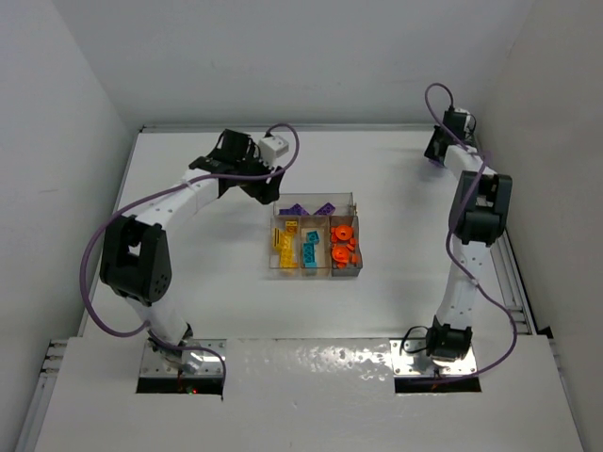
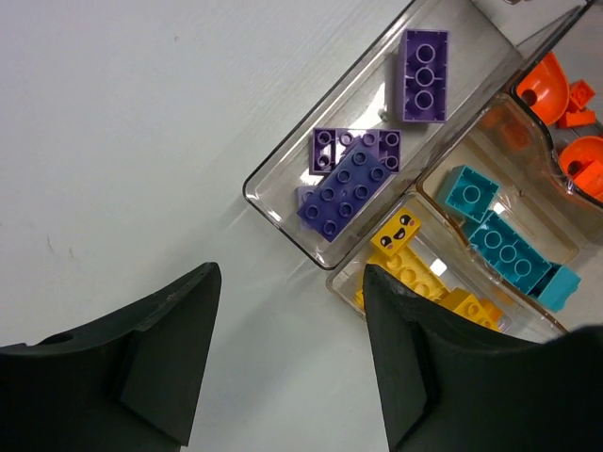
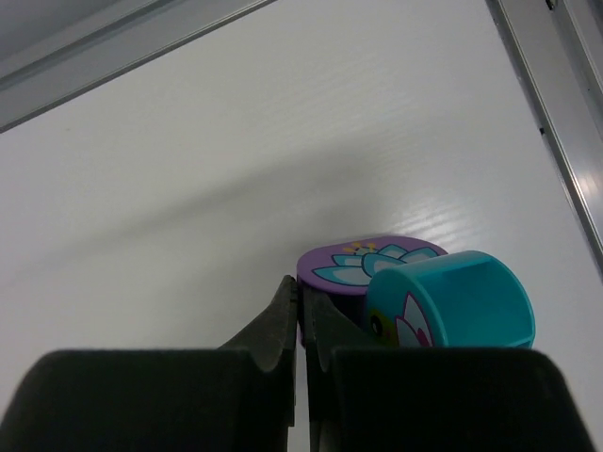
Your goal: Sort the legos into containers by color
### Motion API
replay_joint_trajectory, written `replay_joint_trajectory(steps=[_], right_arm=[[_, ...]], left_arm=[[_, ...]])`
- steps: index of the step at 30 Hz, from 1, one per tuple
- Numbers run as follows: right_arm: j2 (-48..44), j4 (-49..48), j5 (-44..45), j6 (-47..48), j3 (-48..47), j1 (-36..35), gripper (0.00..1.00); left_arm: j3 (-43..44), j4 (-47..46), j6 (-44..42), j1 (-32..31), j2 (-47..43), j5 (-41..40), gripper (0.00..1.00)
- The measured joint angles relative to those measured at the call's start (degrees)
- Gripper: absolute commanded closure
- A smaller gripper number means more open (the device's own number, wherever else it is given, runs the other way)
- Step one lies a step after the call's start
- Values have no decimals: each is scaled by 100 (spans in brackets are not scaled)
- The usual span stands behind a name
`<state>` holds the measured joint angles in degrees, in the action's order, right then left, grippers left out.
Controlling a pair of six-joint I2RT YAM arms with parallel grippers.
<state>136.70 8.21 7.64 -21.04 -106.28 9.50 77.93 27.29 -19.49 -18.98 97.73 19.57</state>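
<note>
The clear tray of containers (image 1: 316, 276) sits mid-table. Its wide far section holds purple legos (image 2: 353, 184). The narrow sections hold yellow (image 2: 415, 273), teal (image 2: 499, 240) and orange-red legos (image 2: 556, 94). My left gripper (image 2: 292, 282) hovers open over bare table just beside the tray's far-left corner, with nothing between its fingers. My right gripper (image 3: 301, 287) is far off at the back right (image 1: 435, 151). It is shut, tips against the left edge of a purple flower-printed piece (image 3: 353, 268) topped by a teal round piece (image 3: 452, 297). Whether that edge is pinched I cannot tell.
A metal rail (image 3: 556, 113) runs along the table's right edge close to the right gripper. White walls enclose the table at the back and both sides. The arm bases stand at the near edge (image 1: 184, 358).
</note>
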Motion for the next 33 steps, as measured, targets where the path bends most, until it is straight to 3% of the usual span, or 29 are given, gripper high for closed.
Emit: replay_joint_trajectory(steps=[10,16,17,20,23,33], right_arm=[[-2055,-605,-531,146,1488,-374,100],[-2745,-638,-1178,306,2223,-890,100],[-2844,-597,-1375,313,2315,-1049,100],[-3123,-603,-2063,199,2531,-1563,100],[-3425,-649,-2750,79,2684,-2111,100],[-4199,-1423,-4009,-667,3165,-3303,100]], left_arm=[[0,127,-1130,4,0,564,39],[-61,-15,-2223,4,-31,1027,26],[-216,-216,-2465,7,-111,1126,16],[-1145,-1217,-3036,20,-632,1438,2],[-1814,-2168,-3252,24,-1038,1735,2],[-1827,-4024,-2671,33,-988,2457,1]])
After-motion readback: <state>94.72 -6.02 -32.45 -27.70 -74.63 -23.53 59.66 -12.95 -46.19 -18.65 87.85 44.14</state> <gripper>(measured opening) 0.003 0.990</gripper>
